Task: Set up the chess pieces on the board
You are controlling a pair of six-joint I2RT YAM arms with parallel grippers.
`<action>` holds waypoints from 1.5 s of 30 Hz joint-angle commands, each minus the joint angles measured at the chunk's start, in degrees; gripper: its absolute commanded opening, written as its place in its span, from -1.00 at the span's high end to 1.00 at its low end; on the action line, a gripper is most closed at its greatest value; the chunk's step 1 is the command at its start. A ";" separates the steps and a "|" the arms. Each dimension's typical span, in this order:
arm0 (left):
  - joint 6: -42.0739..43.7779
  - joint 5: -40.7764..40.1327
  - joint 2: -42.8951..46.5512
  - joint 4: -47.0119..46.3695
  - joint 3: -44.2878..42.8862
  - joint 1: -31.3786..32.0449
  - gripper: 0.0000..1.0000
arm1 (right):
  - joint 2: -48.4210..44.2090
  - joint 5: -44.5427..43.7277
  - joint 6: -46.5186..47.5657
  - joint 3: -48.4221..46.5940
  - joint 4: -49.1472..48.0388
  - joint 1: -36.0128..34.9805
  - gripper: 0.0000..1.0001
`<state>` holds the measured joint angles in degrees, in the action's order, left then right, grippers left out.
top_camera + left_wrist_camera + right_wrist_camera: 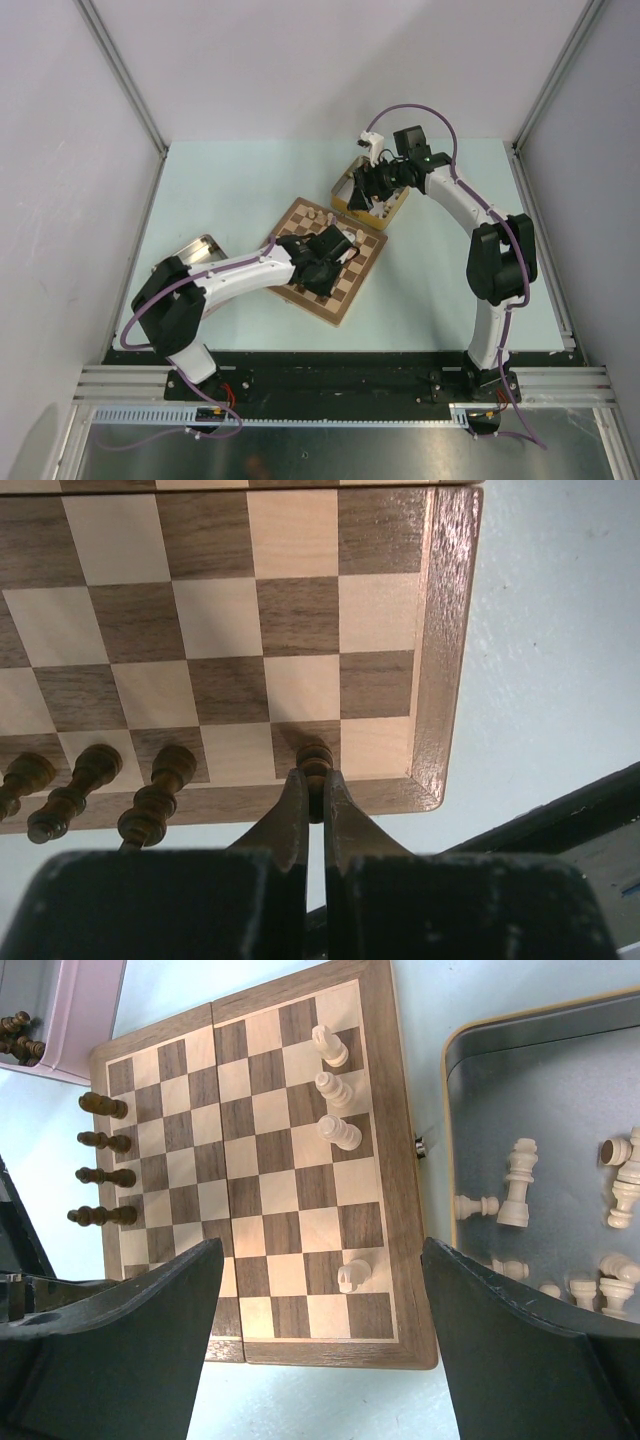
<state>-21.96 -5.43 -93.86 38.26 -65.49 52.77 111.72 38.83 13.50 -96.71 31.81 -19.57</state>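
Left gripper (pixel 315 785) is clamping shut on a dark piece (pixel 315 752), its fingers (pixel 290 810) pinching the piece from both sides; the piece is standing upright at the dark square next to the corner square, in the edge row of the board (pixel 230 630); four more dark pieces (pixel 160 785) are standing along that same row, apart from the fingers.

Right gripper (pixel 322 1250) is hovering over the board with jaws spread wide, gripping nothing; a lone pale piece (pixel 350 1275) is standing on the board below, between its fingers; loose pale pieces (pixel 517 1182) are lying in the yellow-rimmed tin (pixel 447 1110) just beside the board.
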 commanded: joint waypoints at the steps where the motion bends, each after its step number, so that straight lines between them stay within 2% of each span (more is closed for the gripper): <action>1: 0.33 -0.63 0.52 -0.38 0.37 0.49 1.00 | -3.18 -0.24 -0.40 0.03 -1.58 0.32 -0.70; 20: 0.51 -1.07 -0.09 -0.47 0.72 0.58 0.94 | -3.09 -0.24 -0.49 0.03 -1.75 0.33 -0.71; 27: 0.42 -1.25 -0.53 -0.29 0.02 0.58 0.77 | -3.18 -0.24 -0.49 -0.06 -1.67 0.41 -0.71; 32: 0.25 -1.34 -0.71 -0.29 -0.33 0.58 0.74 | -3.09 -0.25 -0.49 -0.06 -1.75 0.41 -0.71; 45: -0.28 -2.39 -1.58 -0.29 -1.04 0.58 0.84 | -3.00 -0.33 -0.49 0.03 -1.76 0.50 -0.72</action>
<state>-21.98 -6.04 -94.54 38.22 -64.95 52.77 111.72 38.41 13.50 -96.64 31.73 -19.35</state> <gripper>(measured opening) 0.118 0.854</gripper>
